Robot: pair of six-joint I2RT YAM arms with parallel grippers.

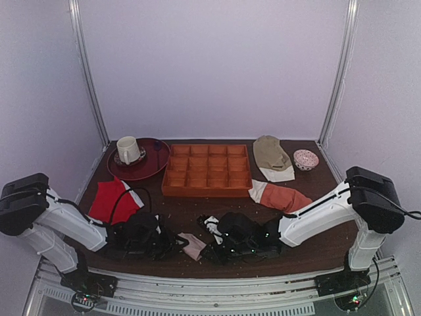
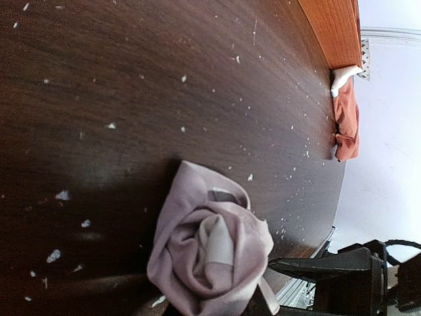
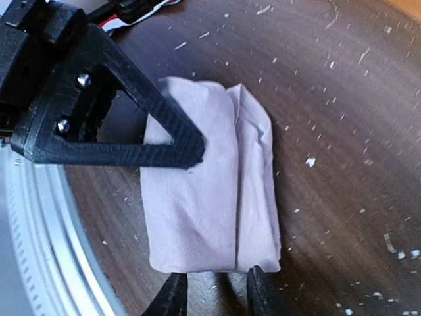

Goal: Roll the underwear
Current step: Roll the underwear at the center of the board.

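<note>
The underwear [image 3: 210,197] is a tight pale roll on the dark table [image 3: 342,99], at the bottom centre of the overhead view, right between your two arms. Your left gripper [image 1: 172,243] looks clamped on one end of it. In the right wrist view one of its black fingers lies across the roll's upper left corner. In the left wrist view the spiral end sits at the bottom edge of the frame. Your right gripper [image 3: 217,293] has its fingertips parted at the bottom of its own view. Bare wood shows between them, the roll's lower end lies just beyond the tips, and they hold nothing.

My read is that the rolling is nearly done and this step is bringing the right gripper in onto the roll while the left stays on it. Do it gently: move the right gripper left, in over the roll, so a fingertip does not snag the outer flap, whose edge runs down the right side. Keep the left jaws on the roll without dragging, since cloth this soft will likely spring loose if tugged
</note>
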